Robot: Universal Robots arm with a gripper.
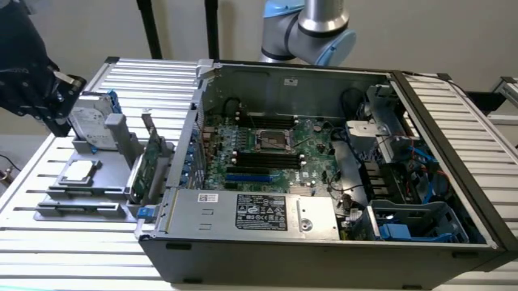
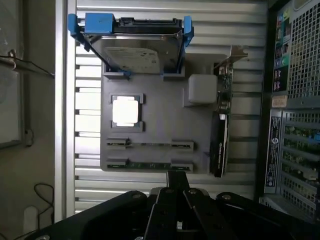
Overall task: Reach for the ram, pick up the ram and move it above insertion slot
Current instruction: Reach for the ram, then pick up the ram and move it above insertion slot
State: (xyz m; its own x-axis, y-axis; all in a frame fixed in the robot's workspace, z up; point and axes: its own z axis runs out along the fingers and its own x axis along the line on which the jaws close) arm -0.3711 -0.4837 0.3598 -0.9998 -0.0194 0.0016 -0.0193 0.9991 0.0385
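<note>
Plainly, the gripper [image 2: 177, 182] hangs empty, claw pressed together, over the grey parts holder [image 2: 160, 125]. The ram [image 2: 150, 165] sits in the holder's near slot, at the exterior view's left of the computer case [image 1: 324, 248]. It is probably light, stiff and fragile, so pinch its flat faces mid-length.

Silver arm [image 1: 321, 17], pale-blue joint caps [image 1: 338, 48], black pincer [image 2: 177, 181] with small screws [image 2: 222, 197]
</note>
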